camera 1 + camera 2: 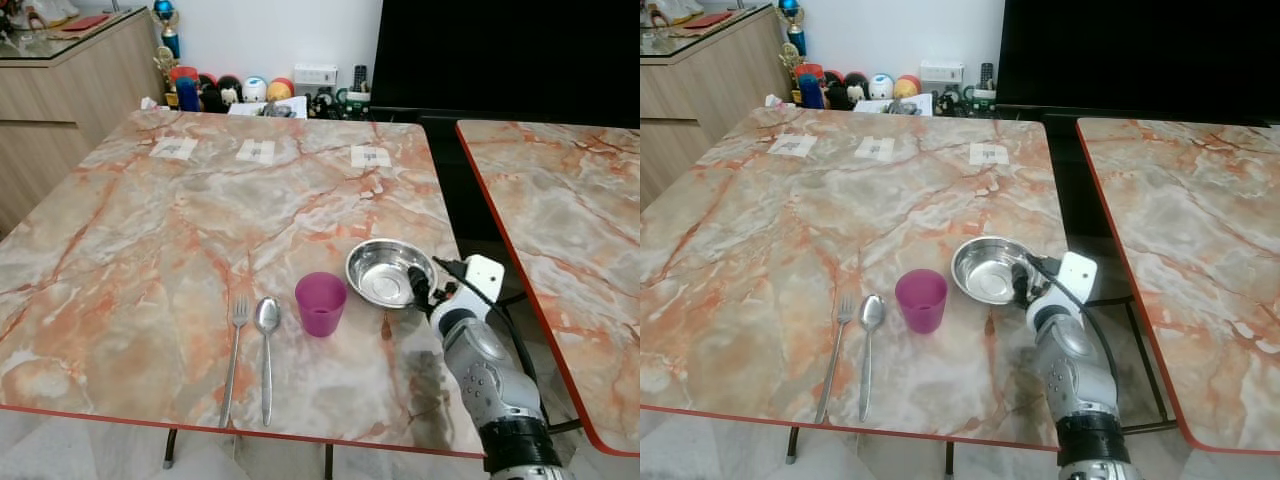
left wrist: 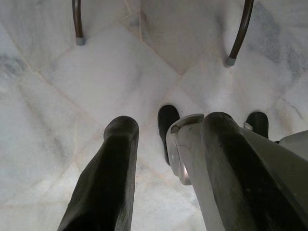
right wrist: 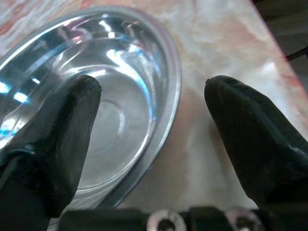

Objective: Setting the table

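Basically, the right gripper [image 3: 151, 120] sat at the steel bowl's [image 1: 385, 272] near-right rim, jaws wide and straddling it: one finger over the basin, the other outside over the table [image 1: 150, 260]. Bowl stood just right of the purple cup [image 1: 320, 303], fork [image 1: 234, 355] and spoon [image 1: 266, 345] further left. Wrist view showed the straddle; head views hid it. Left gripper [image 2: 166, 144] hung idle over floor, fingers apart.
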### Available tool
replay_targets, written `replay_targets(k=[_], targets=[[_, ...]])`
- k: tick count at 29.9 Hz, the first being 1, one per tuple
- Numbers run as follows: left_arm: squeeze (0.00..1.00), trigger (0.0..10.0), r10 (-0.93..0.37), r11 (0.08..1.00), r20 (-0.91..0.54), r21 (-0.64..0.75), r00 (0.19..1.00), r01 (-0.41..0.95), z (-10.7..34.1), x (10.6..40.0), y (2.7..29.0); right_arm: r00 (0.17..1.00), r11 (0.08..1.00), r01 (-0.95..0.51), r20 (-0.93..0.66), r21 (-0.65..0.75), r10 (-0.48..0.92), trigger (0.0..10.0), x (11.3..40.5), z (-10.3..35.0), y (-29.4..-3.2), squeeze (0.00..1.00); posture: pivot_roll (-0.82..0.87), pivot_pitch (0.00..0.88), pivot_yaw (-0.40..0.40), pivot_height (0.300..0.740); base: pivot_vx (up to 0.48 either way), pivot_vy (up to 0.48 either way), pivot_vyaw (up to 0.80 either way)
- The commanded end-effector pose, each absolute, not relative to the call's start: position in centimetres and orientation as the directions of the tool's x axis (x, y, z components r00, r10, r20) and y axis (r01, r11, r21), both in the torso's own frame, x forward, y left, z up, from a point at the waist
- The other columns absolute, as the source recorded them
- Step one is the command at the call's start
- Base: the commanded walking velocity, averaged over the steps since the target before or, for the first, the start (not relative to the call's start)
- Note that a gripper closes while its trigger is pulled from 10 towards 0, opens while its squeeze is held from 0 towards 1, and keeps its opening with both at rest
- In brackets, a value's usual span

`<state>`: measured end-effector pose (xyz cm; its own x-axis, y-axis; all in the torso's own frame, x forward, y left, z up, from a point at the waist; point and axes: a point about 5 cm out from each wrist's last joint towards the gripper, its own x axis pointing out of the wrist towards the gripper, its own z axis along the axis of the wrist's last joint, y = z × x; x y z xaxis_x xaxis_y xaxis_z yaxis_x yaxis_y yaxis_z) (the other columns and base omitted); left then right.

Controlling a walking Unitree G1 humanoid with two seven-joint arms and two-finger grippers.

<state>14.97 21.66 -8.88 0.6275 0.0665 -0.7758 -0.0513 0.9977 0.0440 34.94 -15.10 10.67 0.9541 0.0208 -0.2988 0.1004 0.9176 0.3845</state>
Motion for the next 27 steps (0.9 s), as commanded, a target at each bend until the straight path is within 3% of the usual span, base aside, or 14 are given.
replay_targets(k=[1,5,6,9,10,12,13,14,17,18,19,20,21,27], targets=[[0.0,10.0,0.066,0.998,-0.784,0.044,0.618,-0.05,-9.0,14.5,21.95,0.947,0.918,0.087,-0.318,0.386,0.044,10.0,35.16,10.63,-14.89,0.0,-0.02,0.099,-0.027,0.74,0.0,0.0,0.0],[0.0,10.0,0.064,0.998,-0.781,0.044,0.621,-0.046,-8.96,14.56,21.93,0.939,0.915,0.095,-0.341,0.392,0.049,10.0,35.33,10.27,-14.81,0.0,-0.01,0.097,-0.027,0.74,0.0,0.0,0.0],[0.0,10.0,0.063,0.998,-0.781,0.044,0.621,-0.045,-8.97,14.55,21.91,0.937,0.912,0.099,-0.346,0.398,0.049,0.7,35.42,10.19,-14.82,0.0,-0.01,0.096,-0.027,0.74,0.0,0.0,0.0],[0.0,10.0,0.062,0.998,-0.781,0.044,0.622,-0.045,-8.97,14.55,21.91,0.937,0.911,0.098,-0.347,0.4,0.052,0.7,35.47,10.17,-14.79,0.0,-0.01,0.096,-0.027,0.74,0.0,0.0,0.0],[0.0,10.0,0.062,0.998,-0.781,0.044,0.622,-0.044,-8.97,14.55,21.91,0.936,0.911,0.093,-0.346,0.402,0.057,0.0,35.52,10.16,-14.72,0.0,-0.01,0.097,-0.027,0.74,0.0,0.0,0.0],[0.0,10.0,0.061,0.998,-0.781,0.044,0.621,-0.044,-8.98,14.53,21.88,0.935,0.911,0.092,-0.349,0.402,0.059,0.0,35.57,10.12,-14.68,0.0,-0.01,0.099,-0.027,0.74,0.0,0.0,0.0],[0.0,10.0,0.061,0.998,-0.781,0.043,0.621,-0.043,-8.99,14.52,21.85,0.933,0.911,0.089,-0.353,0.403,0.065,3.5,35.62,10.06,-14.62,0.0,-0.01,0.101,-0.028,0.74,0.0,0.0,0.0],[0.0,10.0,0.059,0.998,-0.782,0.044,0.621,-0.04,-9.0,14.51,21.83,0.931,0.912,0.086,-0.359,0.401,0.07,10.0,35.65,9.96,-14.53,0.0,-0.01,0.101,-0.028,0.74,0.0,0.0,0.0],[0.0,10.0,0.058,0.998,-0.782,0.044,0.62,-0.038,-9.01,14.48,21.79,0.927,0.913,0.084,-0.367,0.4,0.076,10.0,35.65,9.83,-14.42,0.0,-0.01,0.105,-0.029,0.74,0.0,0.0,0.0],[0.0,10.0,0.058,0.998,-0.782,0.044,0.62,-0.038,-9.02,14.46,21.78,0.927,0.912,0.085,-0.367,0.401,0.075,9.5,35.65,9.84,-14.43,0.0,-0.01,0.106,-0.029,0.74,0.0,0.0,0.0],[0.0,10.0,0.059,0.998,-0.783,0.045,0.619,-0.038,-9.04,14.41,21.75,0.928,0.911,0.086,-0.365,0.404,0.074,4.2,35.66,9.86,-14.42,0.0,-0.01,0.107,-0.029,0.74,0.0,0.0,0.0],[0.0,10.0,0.059,0.998,-0.783,0.045,0.619,-0.038,-9.05,14.39,21.74,0.929,0.909,0.086,-0.363,0.407,0.075,0.7,35.69,9.86,-14.42,0.0,-0.01,0.107,-0.029,0.74,0.0,0.0,0.0],[0.0,10.0,0.059,0.998,-0.784,0.045,0.618,-0.038,-9.07,14.37,21.72,0.93,0.908,0.083,-0.36,0.41,0.077,0.0,35.72,9.87,-14.39,0.0,-0.01,0.109,-0.029,0.74,0.0,0.0,0.0],[0.0,10.0,0.058,0.998,-0.788,0.043,0.613,-0.038,-9.16,14.21,21.6,0.932,0.909,0.069,-0.352,0.412,0.089,0.0,35.8,9.9,-14.21,0.0,-0.01,0.111,-0.029,0.74,0.0,0.0,0.0]])
